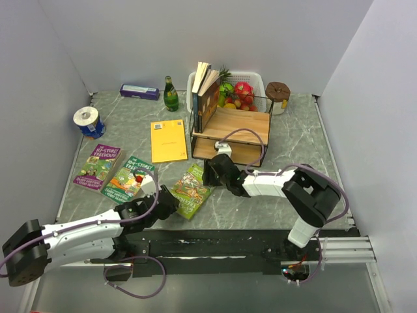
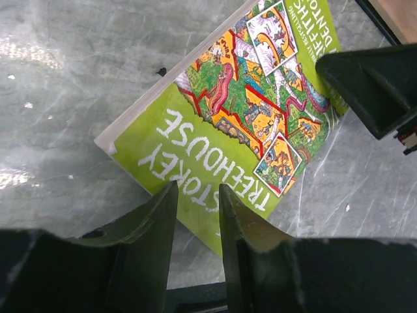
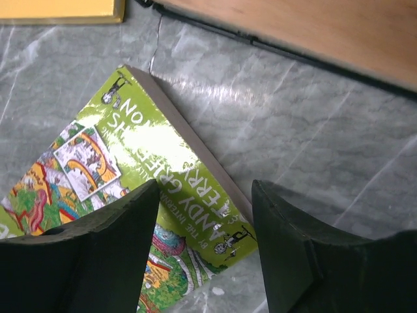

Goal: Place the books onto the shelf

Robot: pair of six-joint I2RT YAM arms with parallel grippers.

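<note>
A bright green cartoon paperback lies flat near the middle of the near edge of the grey marbled table, close to the two-tier wooden shelf in a black metal frame. The left jaws stand narrowly parted, grasping nothing, over its near left edge. The right jaws gape wide astride its far right corner.

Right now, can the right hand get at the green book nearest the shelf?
Probably yes: the right hand hangs open over an edge of the green book, with nothing between them.
</note>
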